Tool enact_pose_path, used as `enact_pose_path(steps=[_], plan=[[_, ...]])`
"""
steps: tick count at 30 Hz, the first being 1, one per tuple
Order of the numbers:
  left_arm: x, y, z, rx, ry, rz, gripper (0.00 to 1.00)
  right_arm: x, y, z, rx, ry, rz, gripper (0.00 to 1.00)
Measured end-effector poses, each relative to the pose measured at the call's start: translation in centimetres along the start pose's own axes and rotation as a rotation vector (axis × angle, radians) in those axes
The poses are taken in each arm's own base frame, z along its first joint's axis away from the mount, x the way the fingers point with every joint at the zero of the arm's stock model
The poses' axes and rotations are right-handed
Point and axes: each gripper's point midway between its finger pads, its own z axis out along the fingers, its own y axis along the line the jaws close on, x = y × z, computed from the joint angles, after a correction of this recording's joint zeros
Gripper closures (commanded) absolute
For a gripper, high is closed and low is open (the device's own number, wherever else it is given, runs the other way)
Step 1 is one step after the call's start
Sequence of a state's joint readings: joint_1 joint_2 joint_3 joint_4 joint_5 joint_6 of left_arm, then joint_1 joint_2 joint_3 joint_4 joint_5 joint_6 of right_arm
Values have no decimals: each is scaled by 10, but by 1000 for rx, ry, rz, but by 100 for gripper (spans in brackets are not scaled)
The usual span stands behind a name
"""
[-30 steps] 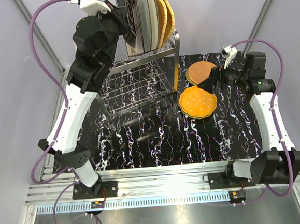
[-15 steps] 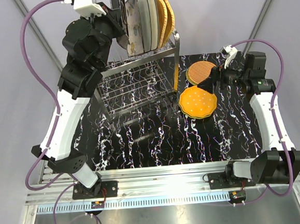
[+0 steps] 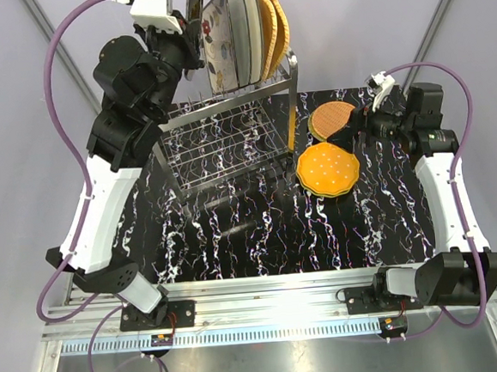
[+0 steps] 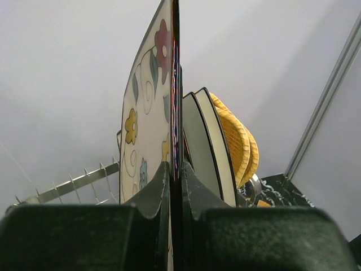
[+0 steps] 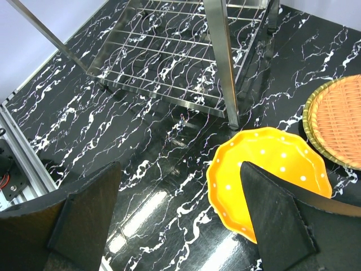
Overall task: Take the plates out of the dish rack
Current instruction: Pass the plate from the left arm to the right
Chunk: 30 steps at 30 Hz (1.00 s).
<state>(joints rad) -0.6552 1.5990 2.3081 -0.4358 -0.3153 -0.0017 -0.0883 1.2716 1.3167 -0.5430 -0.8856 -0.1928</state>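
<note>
The steel dish rack (image 3: 228,144) stands at the back left, with upright plates on its top tier: a cream floral one (image 3: 217,33), white ones (image 3: 245,31) and woven tan-orange ones (image 3: 271,16). My left gripper (image 3: 186,23) is shut on a cream floral plate (image 3: 191,3) with a dark edge, held at the row's left end beside another floral plate (image 4: 144,113). In the left wrist view my gripper (image 4: 175,166) clamps that plate's edge (image 4: 175,84). My right gripper (image 3: 356,130) is open and empty above an orange scalloped plate (image 3: 327,168) and a round woven plate (image 3: 331,119) on the table.
In the right wrist view the open gripper (image 5: 179,166) hovers over black marbled table (image 5: 141,186), with the orange plate (image 5: 271,175), the woven plate (image 5: 344,121) and a rack leg (image 5: 223,62) ahead. The rack's lower wire tier (image 3: 220,154) holds nothing I can see.
My left arm has swung a little left, turning the plate it holds away from the other floral plate at the row's left end. The right arm has barely moved.
</note>
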Motion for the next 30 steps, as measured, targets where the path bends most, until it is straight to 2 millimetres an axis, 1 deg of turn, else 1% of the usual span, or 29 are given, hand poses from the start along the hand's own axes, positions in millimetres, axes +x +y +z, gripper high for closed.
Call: enact_pose_path(steps=[3,10,17,24,30], plan=[[-1,1,-6,23,4,68,100,-3,1,0,-2,-5,-7,6],[12,6,-25,81,39,285,100,-13,4,-3,-1,-20,-27,6],[33,9,-39,156,73,512,100,-23,7,-4,-4,-35,-43,6],[55,1,-48,263,76,686,100,-31,10,-5,-7,-44,-55,5],[72,-5,-67,358,69,796,100,-36,16,-7,-24,-47,-48,5]])
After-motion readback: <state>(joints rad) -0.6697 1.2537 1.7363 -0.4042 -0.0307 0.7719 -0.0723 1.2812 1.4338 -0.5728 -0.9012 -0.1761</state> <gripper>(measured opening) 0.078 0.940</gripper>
